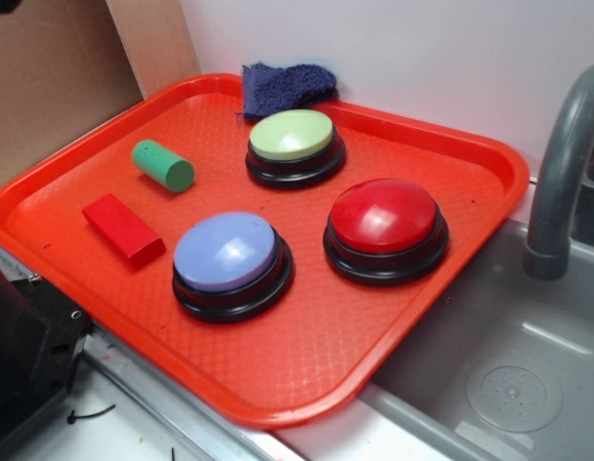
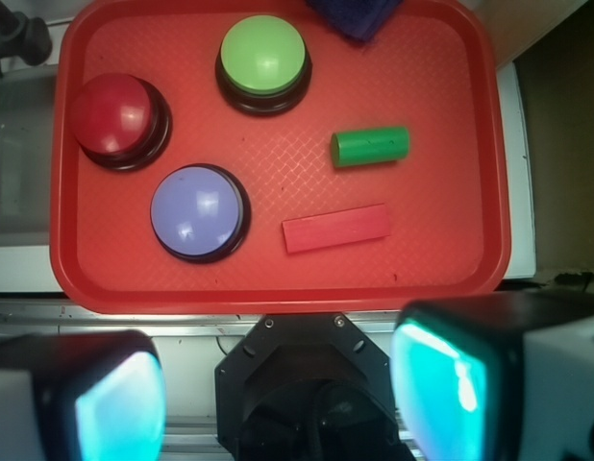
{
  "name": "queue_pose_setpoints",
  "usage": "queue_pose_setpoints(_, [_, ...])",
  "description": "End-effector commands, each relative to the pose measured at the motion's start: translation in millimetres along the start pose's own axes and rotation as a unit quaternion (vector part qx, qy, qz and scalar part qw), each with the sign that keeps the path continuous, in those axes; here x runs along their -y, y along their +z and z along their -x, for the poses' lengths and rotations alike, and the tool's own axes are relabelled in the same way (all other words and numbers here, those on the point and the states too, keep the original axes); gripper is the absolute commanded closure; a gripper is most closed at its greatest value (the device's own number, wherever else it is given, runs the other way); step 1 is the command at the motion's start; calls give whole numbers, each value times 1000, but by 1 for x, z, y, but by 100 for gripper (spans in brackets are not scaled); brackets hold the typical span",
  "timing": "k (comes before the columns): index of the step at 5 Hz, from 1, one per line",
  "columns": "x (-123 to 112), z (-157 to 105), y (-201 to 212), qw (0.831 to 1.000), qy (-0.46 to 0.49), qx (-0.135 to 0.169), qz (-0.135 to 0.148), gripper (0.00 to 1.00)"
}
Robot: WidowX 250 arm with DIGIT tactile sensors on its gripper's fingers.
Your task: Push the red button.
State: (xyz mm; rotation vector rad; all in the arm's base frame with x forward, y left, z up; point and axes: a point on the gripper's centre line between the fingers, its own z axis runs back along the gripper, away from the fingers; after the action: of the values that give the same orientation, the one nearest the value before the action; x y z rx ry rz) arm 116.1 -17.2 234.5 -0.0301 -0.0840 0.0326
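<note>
- The red button (image 1: 385, 217) sits on the orange-red tray (image 1: 307, 370), on the side nearest the grey sink (image 1: 489, 327) and its curved faucet (image 1: 564, 163). In the wrist view it lies at the tray's upper left (image 2: 117, 115).
- Just beside it, not touching, is the blue button (image 1: 227, 253), which stands toward the tray's front edge. The pale green button (image 1: 293, 136) sits further back, near a crumpled dark blue cloth (image 1: 283, 86) at the tray's far rim.
- A green cylinder (image 1: 163, 165) lies on its side and a small flat red block (image 1: 123, 230) lies near it, both on the far half of the tray from the red button, well apart from it.
- Nothing rests on top of the red dome; its glossy surface is bare.
- The gripper (image 2: 278, 394) hangs high over the tray's near edge in the wrist view, its two fingers (image 2: 119, 403) spread wide apart and holding nothing. It is well away from all three buttons.
- From above, the blue button lies closest to the gripper, partly between it and the red one.
- In the exterior view I see only a dark shape at the lower left corner and cannot tell what it is.
</note>
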Motion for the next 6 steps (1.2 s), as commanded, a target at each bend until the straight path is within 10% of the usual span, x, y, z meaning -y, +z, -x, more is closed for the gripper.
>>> queue_pose_setpoints(1, [0, 0, 0, 1000, 0, 0, 0, 0])
queue_pose_setpoints(2, [43, -44, -55, 990, -130, -23, -54, 0])
queue_pose_setpoints(3, [87, -82, -99, 971, -237, 28, -21, 0])
queue_pose_setpoints(5, [87, -82, -99, 971, -237, 28, -21, 0])
queue_pose_setpoints(6, [126, -102, -132, 971, -238, 22, 1, 0])
